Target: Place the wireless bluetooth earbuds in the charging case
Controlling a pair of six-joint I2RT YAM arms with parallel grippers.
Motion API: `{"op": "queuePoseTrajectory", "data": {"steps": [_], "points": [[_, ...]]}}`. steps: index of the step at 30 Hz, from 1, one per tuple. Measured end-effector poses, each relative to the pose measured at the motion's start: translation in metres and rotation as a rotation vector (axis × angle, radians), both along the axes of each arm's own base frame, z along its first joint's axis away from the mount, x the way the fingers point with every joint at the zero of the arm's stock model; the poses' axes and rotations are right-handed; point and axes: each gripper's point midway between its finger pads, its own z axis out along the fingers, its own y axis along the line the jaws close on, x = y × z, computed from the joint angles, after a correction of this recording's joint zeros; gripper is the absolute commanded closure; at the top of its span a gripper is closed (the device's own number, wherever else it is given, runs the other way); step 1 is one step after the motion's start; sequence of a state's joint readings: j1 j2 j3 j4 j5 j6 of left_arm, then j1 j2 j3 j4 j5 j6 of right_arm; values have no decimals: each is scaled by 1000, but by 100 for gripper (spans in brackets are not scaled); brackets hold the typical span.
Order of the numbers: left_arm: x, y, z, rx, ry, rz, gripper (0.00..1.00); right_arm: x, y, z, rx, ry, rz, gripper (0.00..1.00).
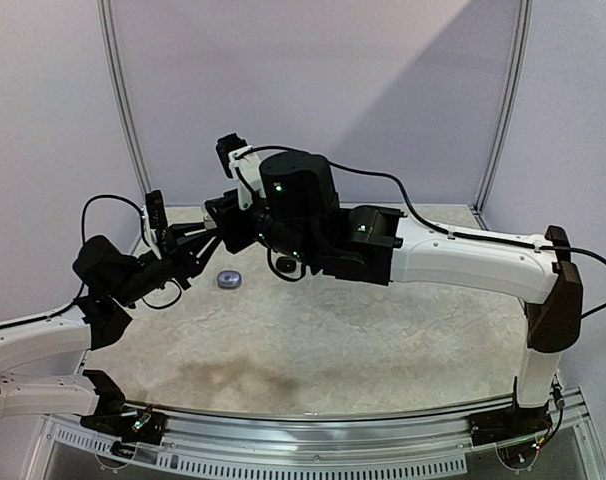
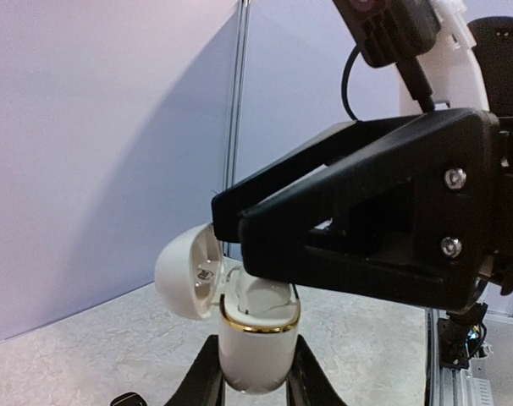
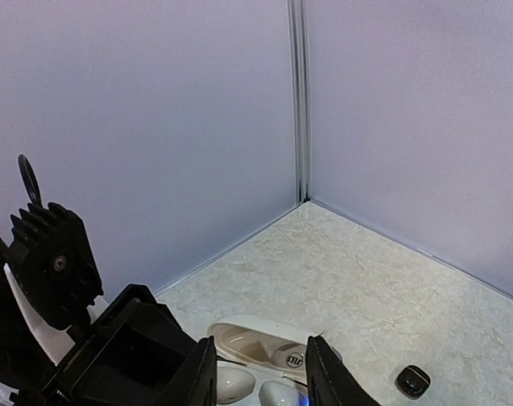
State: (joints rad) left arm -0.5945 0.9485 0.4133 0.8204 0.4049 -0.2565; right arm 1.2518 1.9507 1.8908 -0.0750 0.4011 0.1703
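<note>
The white charging case (image 2: 255,351) with a gold rim stands upright between the fingers of my left gripper (image 2: 256,359), which is shut on it. Its lid (image 2: 187,275) hangs open to the left. A white earbud (image 2: 263,296) sits in the top of the case. My right gripper (image 3: 259,347) hovers right above the case with its fingers apart, and nothing is pinched between them. Under it two white earbuds (image 3: 233,385) lie in the case's wells, with the lid (image 3: 273,337) behind them. In the top view both grippers (image 1: 190,250) (image 1: 218,228) meet at the back left.
A small black case (image 3: 411,381) lies on the table to the right of the white case. A small round greyish thing (image 1: 228,280) sits on the table below the grippers. Booth walls and a corner post (image 3: 299,101) stand close behind.
</note>
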Motion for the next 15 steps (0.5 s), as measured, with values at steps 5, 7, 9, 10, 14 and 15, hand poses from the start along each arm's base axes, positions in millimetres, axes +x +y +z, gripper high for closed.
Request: {"op": "queuePoseTrajectory", "data": {"steps": [5, 7, 9, 10, 14, 15], "points": [[1, 0, 1, -8, 12, -1, 100, -4, 1, 0, -26, 6, 31, 53], [1, 1, 2, -8, 16, 1, 100, -7, 1, 2, -46, 13, 53, 52], [2, 1, 1, 6, 11, 8, 100, -11, 1, 4, -54, 21, 73, 51], [2, 2, 0, 23, 3, 13, 100, -12, 0, 5, -59, 27, 81, 50], [1, -1, -17, 164, -73, 26, 100, -23, -16, 16, -68, 63, 107, 49], [1, -3, -24, 219, -104, 25, 100, -26, -22, 25, -52, 68, 108, 49]]}}
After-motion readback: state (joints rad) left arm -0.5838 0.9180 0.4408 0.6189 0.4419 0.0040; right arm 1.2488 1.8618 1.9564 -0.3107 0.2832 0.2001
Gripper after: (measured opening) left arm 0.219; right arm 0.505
